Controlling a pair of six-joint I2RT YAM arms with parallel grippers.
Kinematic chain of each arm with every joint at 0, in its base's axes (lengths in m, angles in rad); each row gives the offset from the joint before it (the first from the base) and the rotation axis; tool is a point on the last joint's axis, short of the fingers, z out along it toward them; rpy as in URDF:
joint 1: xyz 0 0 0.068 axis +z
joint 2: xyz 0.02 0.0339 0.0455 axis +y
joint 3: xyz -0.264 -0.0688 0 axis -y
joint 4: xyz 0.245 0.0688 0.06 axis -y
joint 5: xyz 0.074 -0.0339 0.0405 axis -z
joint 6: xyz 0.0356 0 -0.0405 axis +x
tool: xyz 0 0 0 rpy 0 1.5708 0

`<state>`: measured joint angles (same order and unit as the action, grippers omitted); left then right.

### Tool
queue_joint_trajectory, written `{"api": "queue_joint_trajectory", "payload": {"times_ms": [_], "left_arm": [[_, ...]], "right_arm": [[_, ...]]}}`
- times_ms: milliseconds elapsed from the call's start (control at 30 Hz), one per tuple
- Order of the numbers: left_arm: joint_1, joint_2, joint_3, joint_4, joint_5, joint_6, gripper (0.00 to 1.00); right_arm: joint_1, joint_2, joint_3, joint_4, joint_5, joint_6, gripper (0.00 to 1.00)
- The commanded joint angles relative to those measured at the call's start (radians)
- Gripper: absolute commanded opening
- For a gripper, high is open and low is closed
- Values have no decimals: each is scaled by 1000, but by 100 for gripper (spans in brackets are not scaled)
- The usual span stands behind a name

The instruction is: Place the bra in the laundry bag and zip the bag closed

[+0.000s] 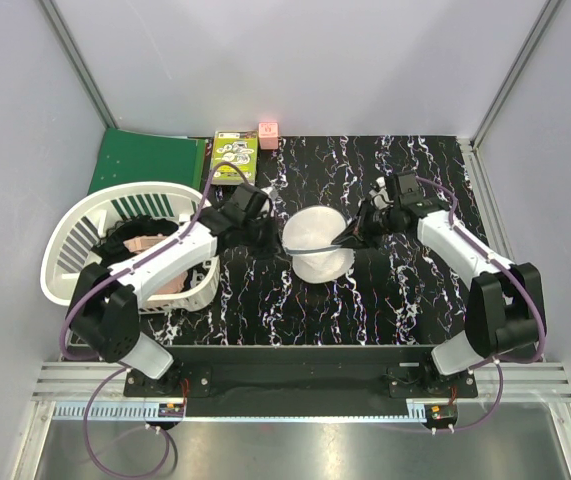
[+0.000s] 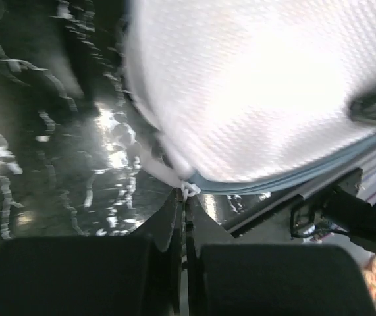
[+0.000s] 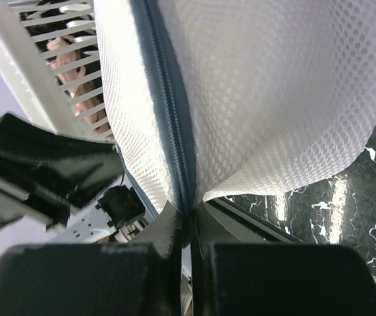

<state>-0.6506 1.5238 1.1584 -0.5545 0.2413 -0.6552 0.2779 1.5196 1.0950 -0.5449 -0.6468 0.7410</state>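
Found the left gripper (image 2: pixel 186 197) closed tight, fingertips pinching a small white tab (image 2: pixel 189 190) at the rim of the laundry bag (image 2: pixel 253 92). Found the right gripper (image 3: pixel 189 214) closed down as well, clamping the bag's mesh right at the dark zipper (image 3: pixel 168 99), with the teeth meshed along the visible stretch. Held the bag between the two grippers over the black marbled table (image 1: pixel 415 180), left gripper at the bag's left edge, right gripper at its right edge. Could not make out the bra in any view; possibly inside the bag, behind the white mesh. Noted a white slatted basket (image 1: pixel 70 245) left of the bag, beyond the left arm, with a pale pink garment (image 1: pixel 150 245) lying in it. Noted, beyond the bag toward the far wall, a pink cube (image 1: pixel 268 131), a green printed box (image 1: pixel 235 152) just left of the cube, and a green folder (image 1: pixel 145 160) farther left of the bag, behind the basket.
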Motion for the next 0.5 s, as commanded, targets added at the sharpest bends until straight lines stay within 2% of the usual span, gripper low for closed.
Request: {"api": "queue_joint_trajectory", "payload": {"times_ms": [0,167,267,300,333,367,433,467], "left_arm": [[42,-43,-17,-125,-94,103,0],[68,-31,10,-140,-140,147,0],[68,-13,70,-154,-134,178,0],[66,-1,110,-169,-128,184,0],[60,-1,128,-197,-135,196,9],[52,-4,164,-211,-154,198,20],[8,-24,194,-246,-218,200,42],[-10,-30,225,-263,-238,192,51]], "right_arm": [[-48,-13,20,42,-106,-95,0],[-66,8,46,69,-209,-173,0],[-66,25,72,66,-206,-175,0],[-66,25,83,48,-177,-175,7],[-66,28,104,1,-62,-189,45],[-65,34,158,-130,13,-215,60],[-65,37,212,-260,198,-255,77],[-63,24,245,-348,238,-267,87]]}}
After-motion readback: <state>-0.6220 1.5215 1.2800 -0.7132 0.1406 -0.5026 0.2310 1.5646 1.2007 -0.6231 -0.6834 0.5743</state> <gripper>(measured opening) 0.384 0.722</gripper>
